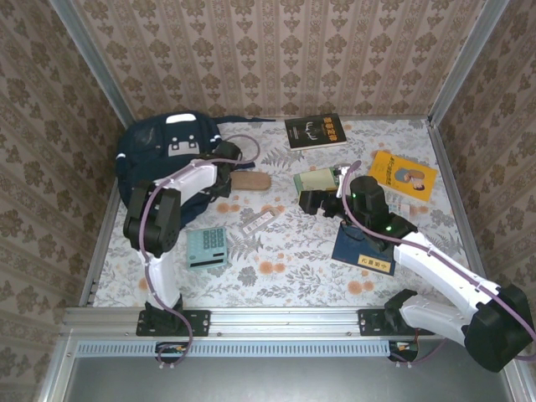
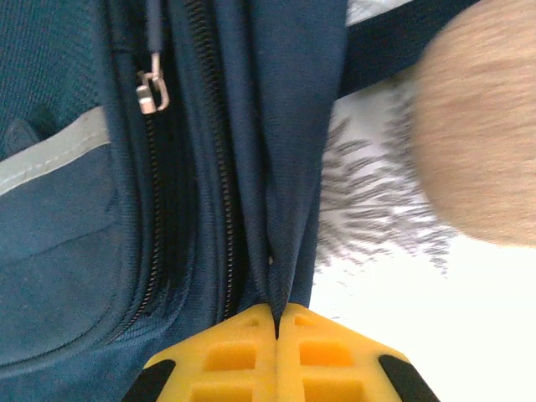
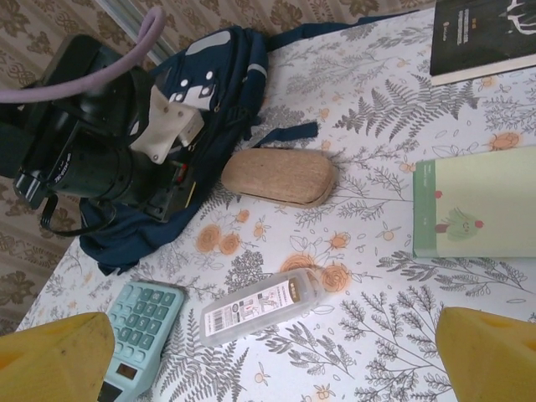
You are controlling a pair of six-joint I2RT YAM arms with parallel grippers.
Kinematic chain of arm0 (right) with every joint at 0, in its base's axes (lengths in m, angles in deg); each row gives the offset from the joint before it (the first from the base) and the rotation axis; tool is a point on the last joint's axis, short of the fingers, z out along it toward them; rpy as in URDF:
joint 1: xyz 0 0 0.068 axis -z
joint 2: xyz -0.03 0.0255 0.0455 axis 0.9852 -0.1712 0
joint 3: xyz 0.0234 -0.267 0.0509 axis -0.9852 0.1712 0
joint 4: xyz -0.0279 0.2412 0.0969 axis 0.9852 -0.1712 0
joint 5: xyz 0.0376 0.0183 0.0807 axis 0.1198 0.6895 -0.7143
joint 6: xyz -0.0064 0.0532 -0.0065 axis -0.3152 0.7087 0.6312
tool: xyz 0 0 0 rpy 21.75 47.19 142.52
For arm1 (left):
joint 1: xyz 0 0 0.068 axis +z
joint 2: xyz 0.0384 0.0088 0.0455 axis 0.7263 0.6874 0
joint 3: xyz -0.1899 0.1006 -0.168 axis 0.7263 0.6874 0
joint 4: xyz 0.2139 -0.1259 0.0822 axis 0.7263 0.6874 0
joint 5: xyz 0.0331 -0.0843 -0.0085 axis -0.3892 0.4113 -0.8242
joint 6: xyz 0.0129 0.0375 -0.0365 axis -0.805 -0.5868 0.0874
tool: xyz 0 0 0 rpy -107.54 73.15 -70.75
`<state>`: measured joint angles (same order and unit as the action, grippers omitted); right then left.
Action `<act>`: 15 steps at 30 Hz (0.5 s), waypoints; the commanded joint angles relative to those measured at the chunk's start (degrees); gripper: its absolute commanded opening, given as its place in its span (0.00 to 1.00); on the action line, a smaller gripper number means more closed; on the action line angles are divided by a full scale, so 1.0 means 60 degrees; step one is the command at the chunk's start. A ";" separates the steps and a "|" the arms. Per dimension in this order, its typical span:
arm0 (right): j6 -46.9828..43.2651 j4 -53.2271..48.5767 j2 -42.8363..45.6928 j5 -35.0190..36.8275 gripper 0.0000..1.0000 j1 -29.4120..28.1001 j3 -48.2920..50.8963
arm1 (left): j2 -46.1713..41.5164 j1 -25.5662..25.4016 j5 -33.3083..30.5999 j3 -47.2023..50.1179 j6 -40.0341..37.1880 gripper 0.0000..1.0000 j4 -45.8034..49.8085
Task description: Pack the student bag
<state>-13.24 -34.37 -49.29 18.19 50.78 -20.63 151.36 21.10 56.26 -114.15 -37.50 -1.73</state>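
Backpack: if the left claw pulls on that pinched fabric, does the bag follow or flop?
Probably just flops: the left claw pinches a thin fold of the backpack, which lies slumped and creased. Likely the fabric tents up first while the body drags. It looks fairly flat, so perhaps light.

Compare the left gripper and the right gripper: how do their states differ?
The left gripper is shut on a fold of the student bag; the right gripper is open, holding nothing. The left gripper sits at the bag beside its zipper; the right gripper hangs above the table. Both have yellow fingers.
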 commanded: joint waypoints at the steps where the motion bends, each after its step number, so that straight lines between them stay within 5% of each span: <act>1: -0.0159 -0.0141 0.0002 0.0020 1.00 -0.0072 -0.0358 | 0.0380 -0.0825 0.0376 -0.0780 -0.0024 0.00 0.0380; 15: -0.0111 -0.0342 0.0463 0.0970 1.00 -0.0080 -0.0210 | 0.1711 -0.2645 0.1433 -0.3299 0.0844 0.00 0.0978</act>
<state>-13.24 -35.00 -48.48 20.94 50.62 -20.63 160.65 7.55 61.64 -130.65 -33.98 2.55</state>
